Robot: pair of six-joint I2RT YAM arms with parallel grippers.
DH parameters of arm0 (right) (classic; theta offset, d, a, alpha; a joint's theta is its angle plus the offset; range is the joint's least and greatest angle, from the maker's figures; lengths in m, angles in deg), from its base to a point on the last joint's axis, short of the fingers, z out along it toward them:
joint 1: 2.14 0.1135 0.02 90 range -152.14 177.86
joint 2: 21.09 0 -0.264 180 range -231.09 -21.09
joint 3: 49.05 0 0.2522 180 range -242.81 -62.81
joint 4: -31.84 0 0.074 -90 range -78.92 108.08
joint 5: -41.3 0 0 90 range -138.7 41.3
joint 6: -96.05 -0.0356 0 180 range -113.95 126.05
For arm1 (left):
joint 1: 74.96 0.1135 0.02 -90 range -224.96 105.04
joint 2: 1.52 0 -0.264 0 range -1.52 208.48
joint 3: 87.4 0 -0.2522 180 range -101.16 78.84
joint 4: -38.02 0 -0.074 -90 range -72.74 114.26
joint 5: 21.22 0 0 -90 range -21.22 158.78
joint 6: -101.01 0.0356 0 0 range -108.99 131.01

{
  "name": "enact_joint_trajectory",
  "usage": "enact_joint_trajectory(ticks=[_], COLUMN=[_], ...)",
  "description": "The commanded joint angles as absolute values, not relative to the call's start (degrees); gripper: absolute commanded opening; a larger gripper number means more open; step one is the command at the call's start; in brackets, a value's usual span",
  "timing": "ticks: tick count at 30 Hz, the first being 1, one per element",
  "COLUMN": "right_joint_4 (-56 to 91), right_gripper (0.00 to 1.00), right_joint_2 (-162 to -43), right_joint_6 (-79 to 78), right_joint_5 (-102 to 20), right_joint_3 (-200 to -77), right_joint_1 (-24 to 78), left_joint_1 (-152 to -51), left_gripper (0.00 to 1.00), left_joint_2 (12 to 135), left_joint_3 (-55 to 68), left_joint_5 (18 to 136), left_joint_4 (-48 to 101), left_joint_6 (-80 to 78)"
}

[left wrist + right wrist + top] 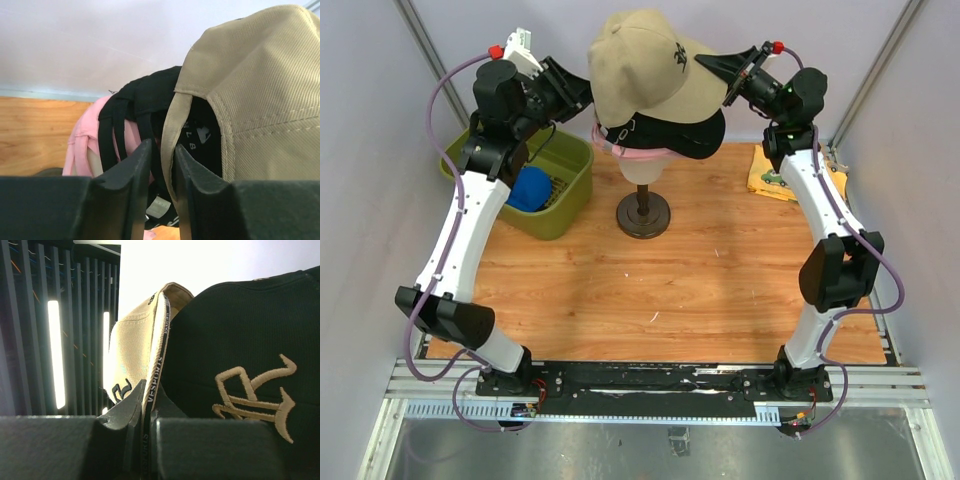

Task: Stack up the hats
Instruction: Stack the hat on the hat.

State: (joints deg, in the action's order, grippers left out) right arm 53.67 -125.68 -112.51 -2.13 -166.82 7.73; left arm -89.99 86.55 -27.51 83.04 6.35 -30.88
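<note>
**Beige hat held atop the stack on the mannequin head**

The beige hat (645, 60) sits highest. It is tilted over a black hat (685, 135) and a pink hat (625, 153). All three are on the cream mannequin head (642, 170) at the far middle of the desk (700, 290). The head rises from a dark stand (643, 215).

The right gripper (150, 397) is clamped on the beige hat's rim at the hat's right side. Its wrist view shows the lettered edge of the brim pinched tight between the fingers, with the black hat's gold embroidered logo just beside.

The left gripper (162, 152) meets the beige hat on its left side, at the back opening. Its jaws stand narrow, and the beige rim and a black strap run down into the slit between them (whether the fingers actually press the fabric cannot be told).

A blue hat (530, 188) lies apart from the stack, inside the olive-green bin (575, 195) at the far left of the desk, beneath the left arm. A yellow cloth (770, 175) lies at the far right, partly behind the right arm.
</note>
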Motion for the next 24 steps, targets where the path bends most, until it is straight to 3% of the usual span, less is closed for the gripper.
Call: enact_joint_trajectory(ticks=[1,4,8,24], right_joint_4=[55.43,54.96,53.52,56.92], right_gripper=[0.01,0.01,0.01,0.12], right_joint_2=[-126.32,-126.84,-127.64,-127.66], right_joint_6=[-112.66,-112.43,-111.67,-114.40], right_joint_5=[-1.26,-1.24,-1.07,-1.40], right_joint_3=[-170.12,-171.21,-173.05,-169.55], right_joint_1=[6.71,6.42,6.06,1.81], left_joint_1=[-90.54,-90.61,-90.60,-91.01], left_gripper=[0.23,0.08,0.01,0.00], left_joint_2=[87.82,88.67,89.13,94.41], left_joint_3=[-31.72,-34.45,-37.59,-47.24], left_joint_5=[82.53,81.04,79.10,78.38], left_joint_4=[3.21,0.41,-1.98,-6.84], left_joint_6=[-28.09,-26.64,-25.42,-23.73])
